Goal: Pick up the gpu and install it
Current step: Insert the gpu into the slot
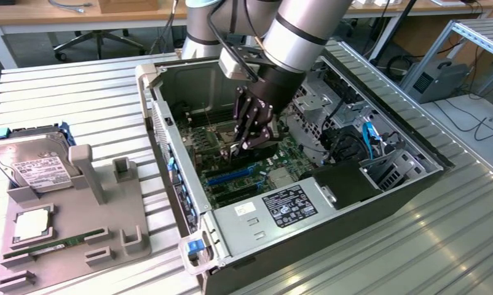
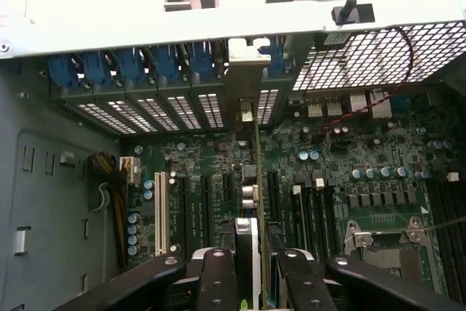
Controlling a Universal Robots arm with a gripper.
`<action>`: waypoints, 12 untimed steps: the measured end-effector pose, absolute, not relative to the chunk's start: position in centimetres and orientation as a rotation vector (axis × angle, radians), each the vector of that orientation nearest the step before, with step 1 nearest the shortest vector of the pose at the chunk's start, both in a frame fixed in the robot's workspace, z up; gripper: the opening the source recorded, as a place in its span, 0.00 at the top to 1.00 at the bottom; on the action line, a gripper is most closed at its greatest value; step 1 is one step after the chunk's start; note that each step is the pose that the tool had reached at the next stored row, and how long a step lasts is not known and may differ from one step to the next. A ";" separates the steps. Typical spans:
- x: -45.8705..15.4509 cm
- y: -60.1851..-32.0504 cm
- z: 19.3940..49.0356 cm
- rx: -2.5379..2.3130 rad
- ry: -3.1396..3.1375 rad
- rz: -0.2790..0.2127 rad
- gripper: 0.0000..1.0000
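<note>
Pincer is pinched on the gpu, fingers pressed against both faces of the card, which is seen edge-on between them. In the exterior view the pincer is sunk deep inside the open pc case, low over the motherboard.

Card is held upright, thin edge down, judged so that its lower edge can be lined up with an expansion slot running the same way. Its silver end bracket is placed ahead of the pincer, up against the rear slot openings, beside the row of blue clips. Whether the card edge is already seated cannot be told; that part is hidden by the fingers.

Room: tight. Parallel slots lie just beside the card on both sides; capacitors and a white slot sit further to one side, the cpu socket further to the other. The rear case wall is touching or nearly touching the bracket, so no forward slack is judged left. Free room is upward only, through the open side of the case.

Outside the case, on the tabletop, a grey fixture carries a hard drive and a ram stick, well apart from the pincer.
</note>
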State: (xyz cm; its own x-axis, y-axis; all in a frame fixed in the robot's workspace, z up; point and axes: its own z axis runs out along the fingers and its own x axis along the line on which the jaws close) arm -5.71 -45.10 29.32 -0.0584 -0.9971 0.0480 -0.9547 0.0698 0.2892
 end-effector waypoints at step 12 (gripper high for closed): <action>-6.3 -45.4 28.5 1.978 -2.112 -0.264 0.73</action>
State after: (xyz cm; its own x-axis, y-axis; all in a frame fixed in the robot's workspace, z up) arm -6.29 -45.39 28.54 -0.0585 -0.9971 0.0481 -0.9547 0.0699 0.2892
